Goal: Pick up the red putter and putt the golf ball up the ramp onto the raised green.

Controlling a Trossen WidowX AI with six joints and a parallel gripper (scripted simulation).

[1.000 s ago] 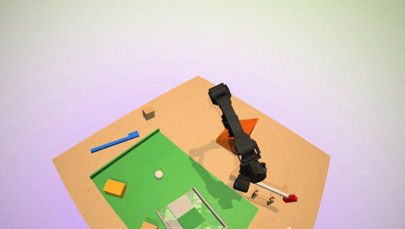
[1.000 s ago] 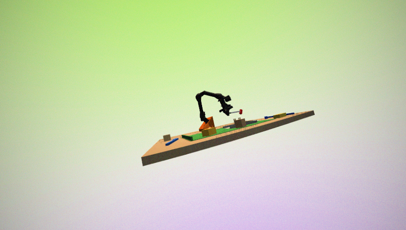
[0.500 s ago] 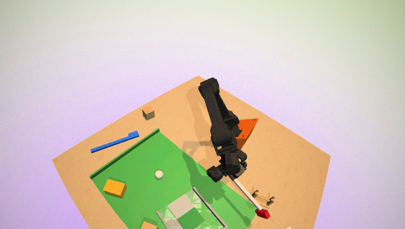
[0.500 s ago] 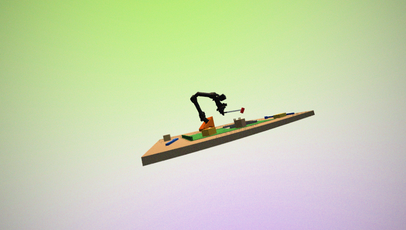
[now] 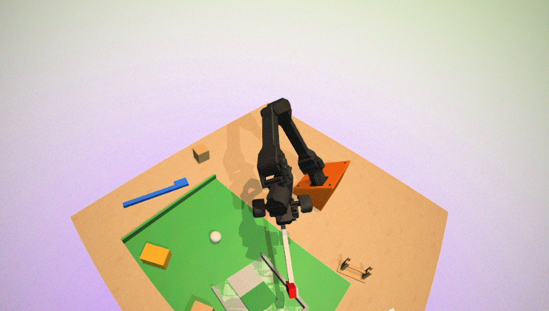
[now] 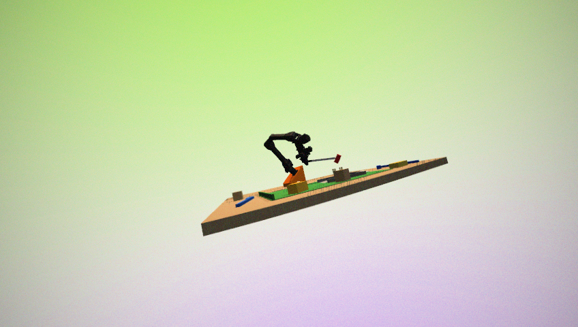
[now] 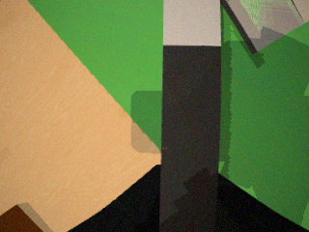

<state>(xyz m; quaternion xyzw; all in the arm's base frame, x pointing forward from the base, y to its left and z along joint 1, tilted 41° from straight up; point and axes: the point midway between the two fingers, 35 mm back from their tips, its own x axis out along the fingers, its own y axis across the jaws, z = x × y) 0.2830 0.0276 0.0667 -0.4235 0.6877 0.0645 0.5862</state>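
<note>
The red putter has a red head (image 5: 291,289) (image 6: 337,158), a pale shaft (image 5: 287,254) and a dark grip (image 7: 190,106). My gripper (image 5: 283,225) (image 6: 307,162) (image 7: 181,175) is shut on the dark grip end and holds the putter in the air. In the top view the head shows over the ramp's right rail; the exterior view shows it raised above the board. The white golf ball (image 5: 215,236) rests on the green mat (image 5: 188,216), left of the gripper. The grey ramp (image 5: 244,277) and darker raised green (image 5: 258,297) are at the bottom of the top view.
An empty putter stand (image 5: 356,270) is at the right. A yellow block (image 5: 155,254) (image 6: 296,187) stands left of the ball. A blue putter (image 5: 154,194) (image 6: 244,201) and a wooden cube (image 5: 201,153) (image 6: 237,195) lie beyond the mat's wall (image 5: 169,208). Another wooden block (image 5: 201,307) is near the ramp.
</note>
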